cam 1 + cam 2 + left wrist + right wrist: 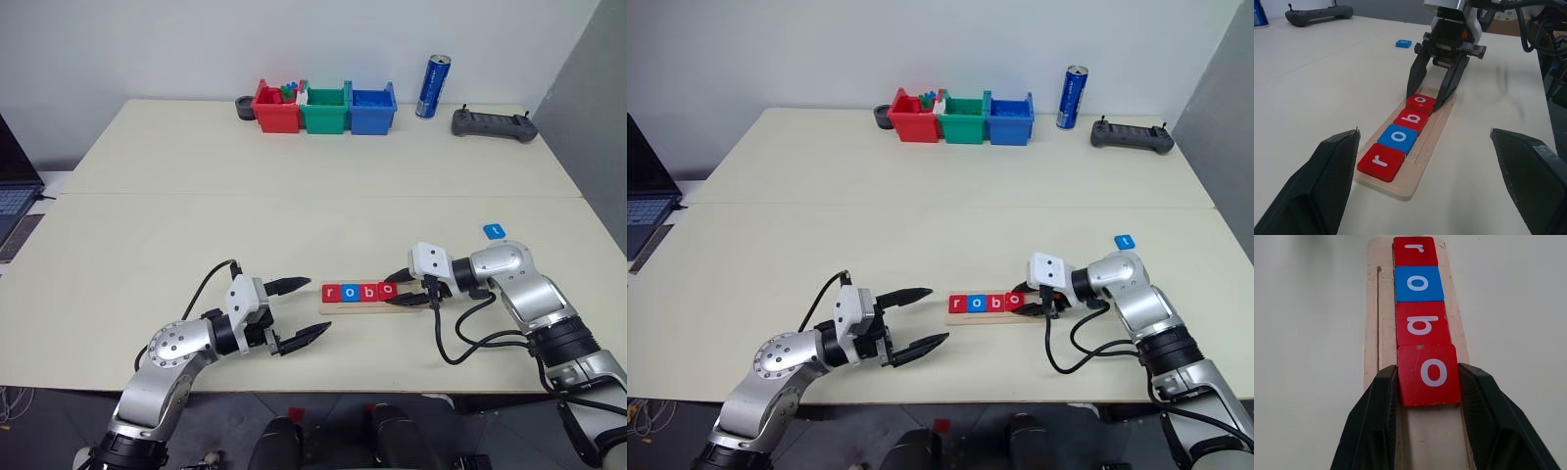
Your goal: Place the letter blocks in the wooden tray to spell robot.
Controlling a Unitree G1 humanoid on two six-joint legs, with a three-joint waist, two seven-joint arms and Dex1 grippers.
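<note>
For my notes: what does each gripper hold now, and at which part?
The right gripper clasps the second red o block by two opposite side edges; the left gripper holds nothing.

Left gripper (pixel 296 312) level above the table, black fingers spread wide, empty. Right gripper (pixel 409 293) angled down, fingers (pixel 1378 401) flanking a red square tile (pixel 1427 374).

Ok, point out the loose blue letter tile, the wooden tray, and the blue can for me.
blue t tile (pixel 495 231), left eye view, centre of its top face.
wooden tray (pixel 1418 171), left wrist view, bare wood beside the r tile.
blue can (pixel 432 86), left eye view, middle of its side.
</note>
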